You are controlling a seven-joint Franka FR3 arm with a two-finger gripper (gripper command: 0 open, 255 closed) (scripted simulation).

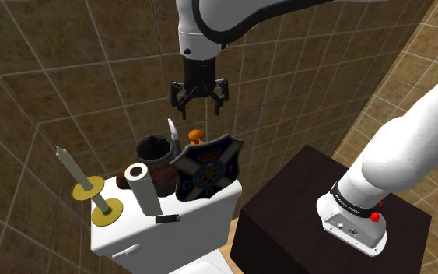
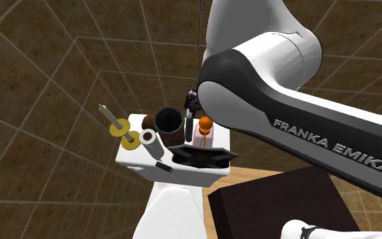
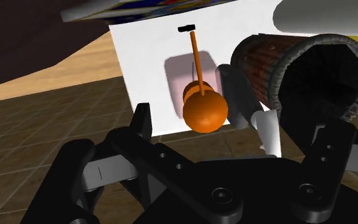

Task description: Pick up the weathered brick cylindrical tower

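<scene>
White tank [image 1: 209, 214] nearest, its top crowded. Paper roll [image 1: 142, 185] at the front edge, blue shield [image 1: 207, 165] beside it. Brick tower [image 1: 155, 156] stands upright just behind the roll, hollow, dark inside. Orange knob [image 1: 196, 136] near it. Gripper [image 1: 199, 100] hangs above, fingers apart, holding nothing. Tiled wall [image 1: 69, 70] behind.

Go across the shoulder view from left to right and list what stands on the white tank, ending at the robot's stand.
pale stick with yellow discs → white roll → brown cylindrical tower → blue crest shield → dark stand
</scene>
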